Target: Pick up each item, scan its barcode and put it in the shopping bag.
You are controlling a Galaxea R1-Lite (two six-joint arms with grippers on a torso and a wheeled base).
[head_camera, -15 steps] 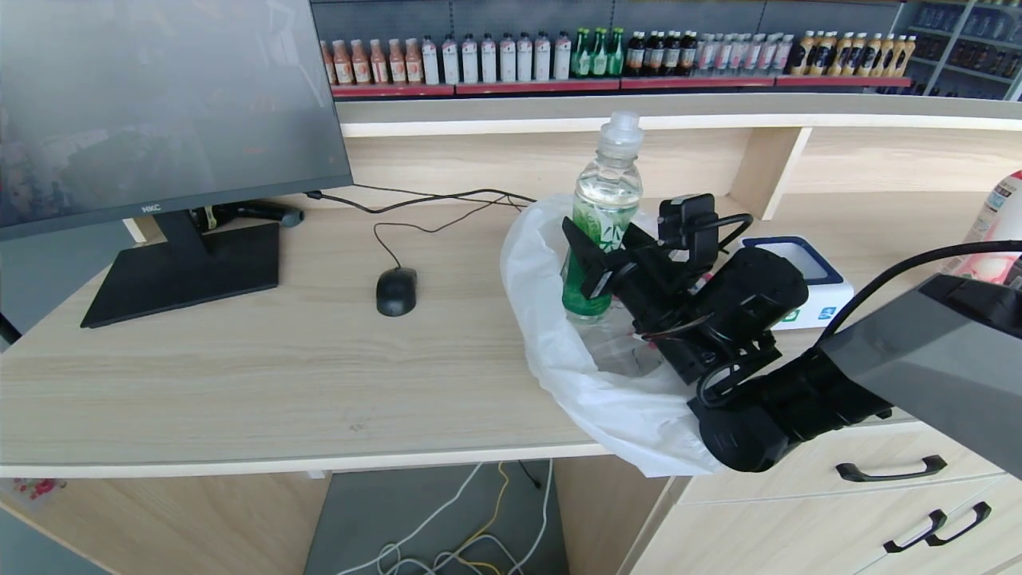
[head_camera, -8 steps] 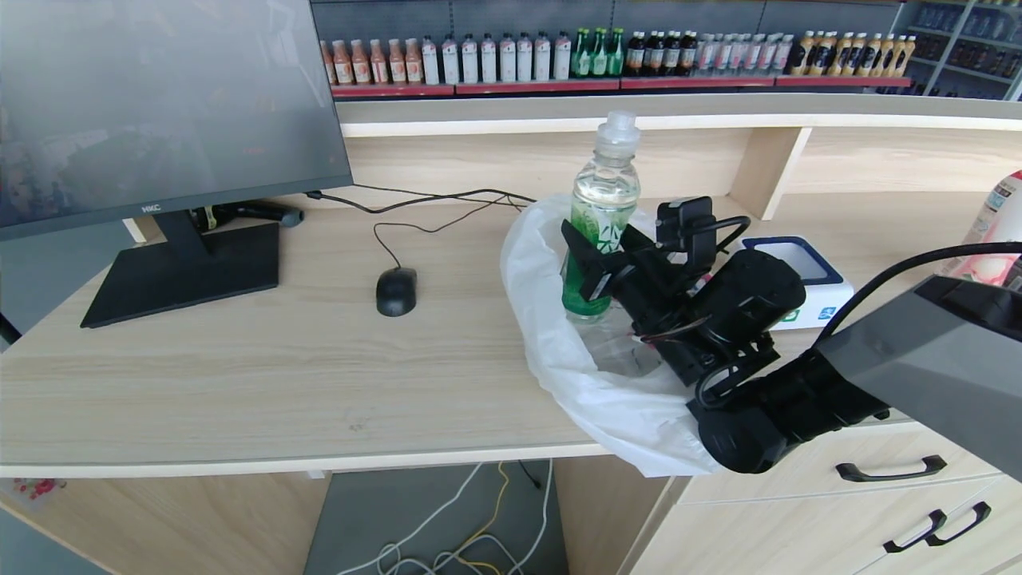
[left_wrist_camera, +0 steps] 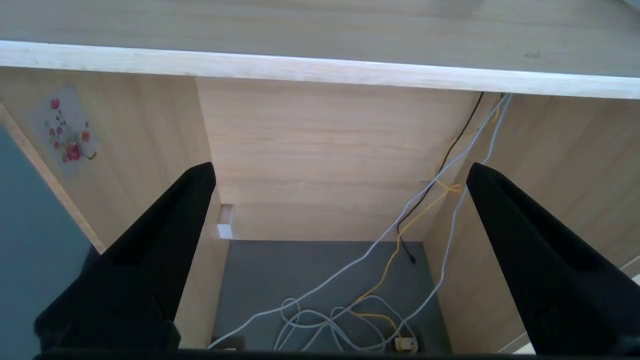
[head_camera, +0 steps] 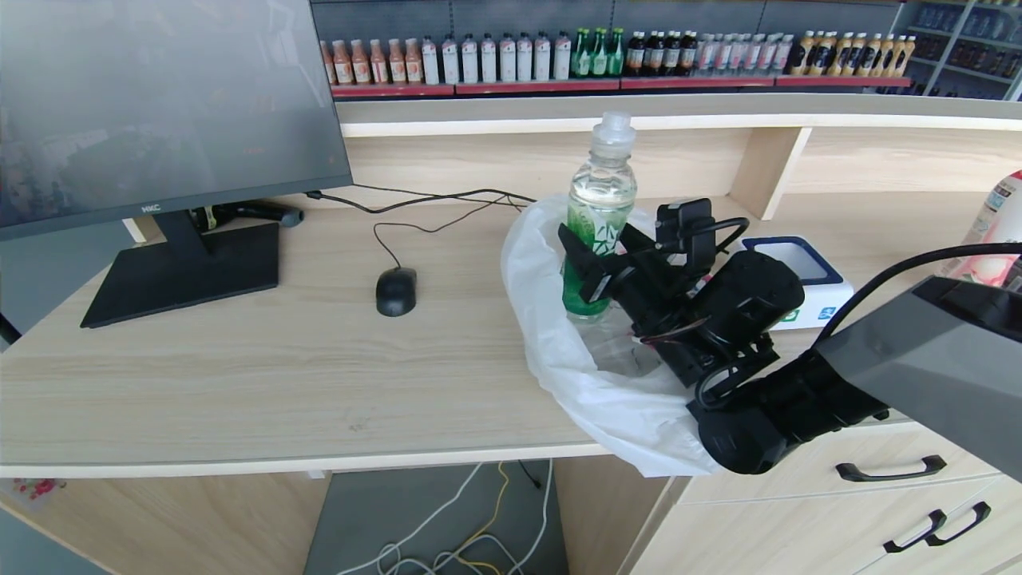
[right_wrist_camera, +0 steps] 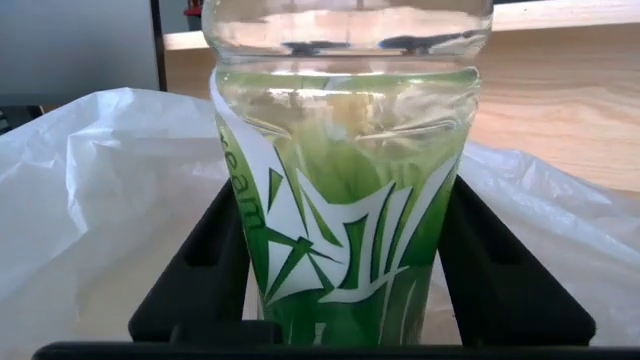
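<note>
A clear bottle with a green label (head_camera: 600, 217) stands upright over the open mouth of the white shopping bag (head_camera: 559, 351). My right gripper (head_camera: 600, 265) is opening around the bottle's lower half, one black finger on each side. Close up, the right wrist view has the bottle (right_wrist_camera: 345, 200) between my two fingers (right_wrist_camera: 210, 260) with the bag (right_wrist_camera: 90, 190) behind it. A white and blue barcode scanner (head_camera: 802, 283) lies on the counter just right of the bag. My left gripper (left_wrist_camera: 335, 270) hangs in front of the counter edge, its fingers (left_wrist_camera: 150, 260) wide apart and holding nothing.
A monitor (head_camera: 160, 104) on a black stand and a black mouse (head_camera: 396, 291) with its cable occupy the counter's left side. A pink and white package (head_camera: 994, 224) stands at the far right. Drawers (head_camera: 886, 471) are under the counter. Loose cables (left_wrist_camera: 350, 300) hang below the desk.
My right gripper has opened slightly around the bottle over the bag. Everything else is as it was.
</note>
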